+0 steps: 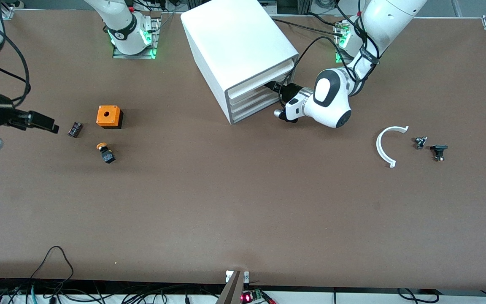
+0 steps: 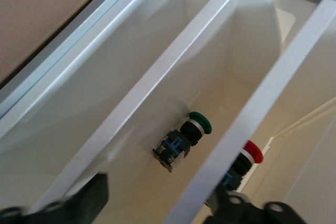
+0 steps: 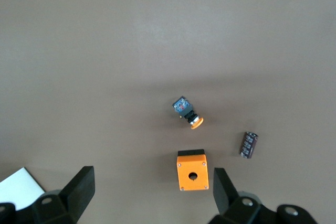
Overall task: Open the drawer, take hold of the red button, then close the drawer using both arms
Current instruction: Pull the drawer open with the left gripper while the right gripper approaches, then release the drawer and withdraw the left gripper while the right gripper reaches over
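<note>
The white cabinet (image 1: pixel 238 55) stands on the brown table (image 1: pixel 243 211) midway between the two arm bases, its three drawer fronts facing the left arm's end; the left gripper (image 1: pixel 277 90) is pushed in at the top drawer (image 1: pixel 260 84), and the wrist of that arm sits just beside the cabinet front; in the left wrist view its black fingers (image 2: pixel 86 200) stand apart with a white drawer wall running between them, though whether they press on that wall cannot be told; the same view shows two open compartments, one holding a green-capped button (image 2: pixel 184 140) lying on its side, the next holding the button (image 2: pixel 247 158) with the red cap, partly hidden by the wall and one finger; the right gripper (image 1: pixel 42 122) is moving above the table at the right arm's end, its jaws spread wide and holding nothing; under its wrist camera lie an orange cube (image 3: pixel 192 171) with a round hole, an orange-capped button (image 3: pixel 187 112) and a small dark cylinder (image 3: pixel 249 145), all close together but apart; toward the left arm's end of the table lie a white curved strip (image 1: pixel 388 145) and two small black parts (image 1: pixel 430 147) beside it.
</note>
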`<state>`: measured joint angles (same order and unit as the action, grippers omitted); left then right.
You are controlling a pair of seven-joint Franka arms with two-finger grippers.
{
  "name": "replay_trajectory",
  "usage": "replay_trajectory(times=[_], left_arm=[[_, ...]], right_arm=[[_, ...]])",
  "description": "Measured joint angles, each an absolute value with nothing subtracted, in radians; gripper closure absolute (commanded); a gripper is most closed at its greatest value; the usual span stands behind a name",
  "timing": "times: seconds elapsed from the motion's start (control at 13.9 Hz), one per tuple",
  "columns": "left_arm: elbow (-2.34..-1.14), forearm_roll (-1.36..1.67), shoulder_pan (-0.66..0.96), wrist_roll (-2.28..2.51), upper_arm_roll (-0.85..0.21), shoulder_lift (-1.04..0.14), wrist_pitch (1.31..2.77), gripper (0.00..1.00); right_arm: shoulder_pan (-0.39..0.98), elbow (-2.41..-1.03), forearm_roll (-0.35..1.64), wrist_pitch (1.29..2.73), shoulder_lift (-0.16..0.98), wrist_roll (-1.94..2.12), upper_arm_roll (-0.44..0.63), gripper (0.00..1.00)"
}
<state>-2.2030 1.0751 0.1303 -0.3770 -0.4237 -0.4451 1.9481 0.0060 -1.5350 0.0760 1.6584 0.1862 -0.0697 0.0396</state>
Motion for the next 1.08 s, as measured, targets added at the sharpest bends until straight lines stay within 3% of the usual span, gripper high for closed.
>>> replay_trajectory(times=[0.36,0.65,0.87,0.94,1.01,1.08], left_arm=[[-2.2,1.101,0.11,-0.379,-0.418,-0.419,1.937,1.0],[-2.165,1.097,0.074,-0.42,-0.299,-0.389,1.926,1.0],[-2.132,1.084,0.063,-0.435,-0.242,-0.388,1.927,1.0],[-2.126,1.084,0.063,-0.435,-0.24,-0.388,1.931,0.77],[-2.121,1.083,0.063,-0.435,-0.237,-0.388,1.937,0.01],[-2.117,1.083,0.062,-0.431,-0.231,-0.388,1.956,0.0]], right_arm=[[0.12,-1.533,0.078,1.744,0.214,-0.072,0.035,0.0],[0.186,-1.533,0.078,1.755,0.221,-0.072,0.032,0.0],[0.244,-1.534,0.078,1.854,0.264,-0.067,0.03,0.0],[0.263,-1.534,0.078,1.908,0.295,-0.048,0.028,0.0],[0.284,-1.534,0.078,1.964,0.328,-0.016,0.026,0.0],[0.307,-1.533,0.078,2.017,0.358,0.017,0.023,0.0]])
